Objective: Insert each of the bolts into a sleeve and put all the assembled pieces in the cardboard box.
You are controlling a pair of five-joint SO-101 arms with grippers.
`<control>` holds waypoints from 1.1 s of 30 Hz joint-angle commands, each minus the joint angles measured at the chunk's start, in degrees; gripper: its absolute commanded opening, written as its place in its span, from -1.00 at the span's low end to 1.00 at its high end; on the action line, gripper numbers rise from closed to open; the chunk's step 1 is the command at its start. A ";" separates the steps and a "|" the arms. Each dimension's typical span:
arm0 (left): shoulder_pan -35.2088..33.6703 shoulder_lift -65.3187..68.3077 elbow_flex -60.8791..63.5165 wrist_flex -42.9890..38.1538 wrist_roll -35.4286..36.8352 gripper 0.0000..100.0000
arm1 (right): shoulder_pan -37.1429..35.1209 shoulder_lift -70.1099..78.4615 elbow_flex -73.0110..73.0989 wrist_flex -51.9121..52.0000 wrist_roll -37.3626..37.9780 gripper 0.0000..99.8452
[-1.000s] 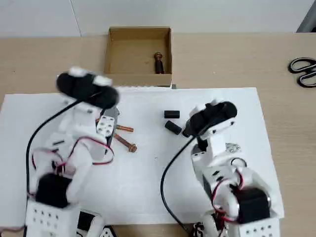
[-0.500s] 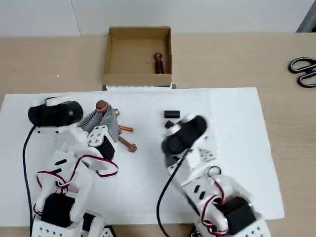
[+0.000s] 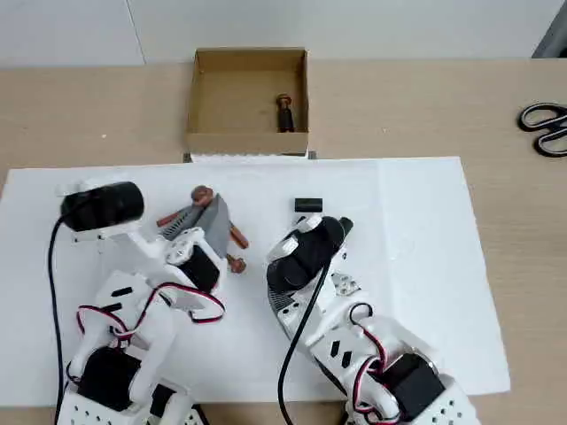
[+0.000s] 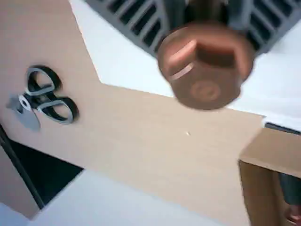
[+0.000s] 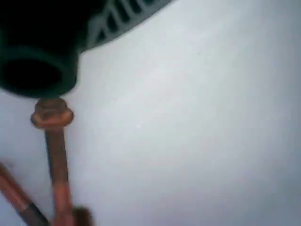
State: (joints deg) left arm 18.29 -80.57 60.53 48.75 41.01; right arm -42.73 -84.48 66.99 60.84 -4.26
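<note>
My left gripper (image 3: 197,215) is shut on a copper bolt (image 3: 202,195), held above the white sheet; its hex head (image 4: 204,70) faces the left wrist camera between the grey ribbed fingers (image 4: 127,14). My right gripper (image 5: 70,42) is shut on a black sleeve (image 5: 37,73), whose open bore hangs just over the head of a loose bolt (image 5: 52,117) lying on the sheet. Another loose bolt (image 3: 237,236) lies beside the left gripper. A second black sleeve (image 3: 307,205) lies on the sheet, farther back. The cardboard box (image 3: 205,97) holds one assembled piece (image 3: 284,112).
The white sheet (image 3: 416,221) covers the near half of the wooden table. Scissors (image 3: 545,126) lie at the far right edge, also seen in the left wrist view as scissors (image 4: 44,94). The sheet's right part is free.
The left gripper has swung down and right with its bolt, now tilted. The right arm has moved left toward the loose bolts, and one of the sleeves has left the sheet.
</note>
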 commanded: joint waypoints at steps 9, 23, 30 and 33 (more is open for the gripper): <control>5.01 -0.70 -0.31 -1.58 0.35 -0.99 | -0.48 -0.13 2.20 -5.67 -0.53 -0.99; 7.47 -0.62 1.54 -1.58 0.35 -0.99 | -0.48 -0.13 2.29 -5.93 -0.62 -0.99; 7.82 2.02 1.54 -1.76 0.35 -0.99 | -0.48 -0.13 2.29 -7.69 -0.62 -0.99; 7.82 2.64 1.45 -1.93 0.35 -0.99 | -1.19 -0.13 2.29 -7.96 -0.62 -0.99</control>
State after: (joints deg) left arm 25.76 -78.81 62.29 48.04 41.01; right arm -42.90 -84.40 69.98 55.30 -4.35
